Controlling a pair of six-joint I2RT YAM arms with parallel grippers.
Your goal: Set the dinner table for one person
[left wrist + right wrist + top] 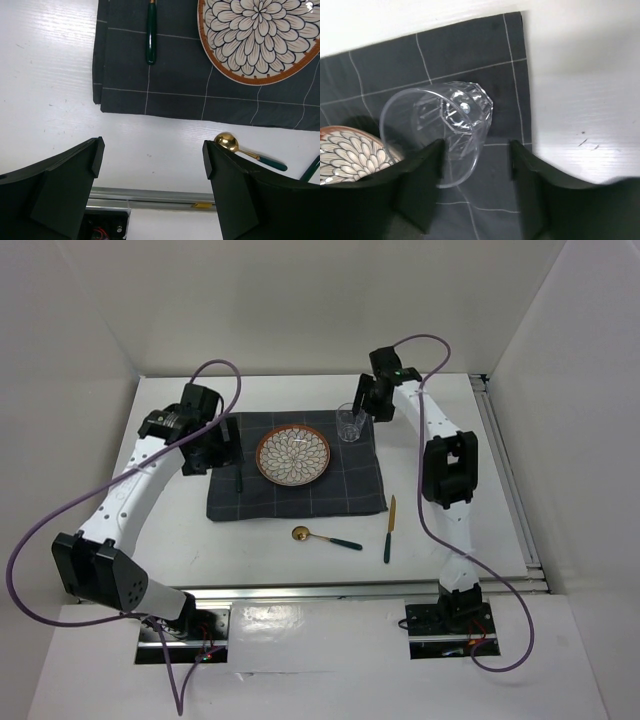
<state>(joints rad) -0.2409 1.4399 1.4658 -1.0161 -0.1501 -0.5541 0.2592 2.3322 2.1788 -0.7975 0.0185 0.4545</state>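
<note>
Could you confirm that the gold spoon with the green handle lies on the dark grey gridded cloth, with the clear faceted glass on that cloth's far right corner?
Not quite: the top external view shows the green-handled gold spoon on the white tabletop, just off the near edge of the dark grey gridded cloth. The clear faceted glass is on its far right corner.

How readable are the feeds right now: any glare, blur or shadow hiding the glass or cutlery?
Top external: even light, soft shadows, all sharp; the glass reads faintly against the cloth. Left wrist: plate and spoon crisp, white tabletop bright but not blown out. Right wrist: glass sharp, tabletop beside it very bright.
</note>
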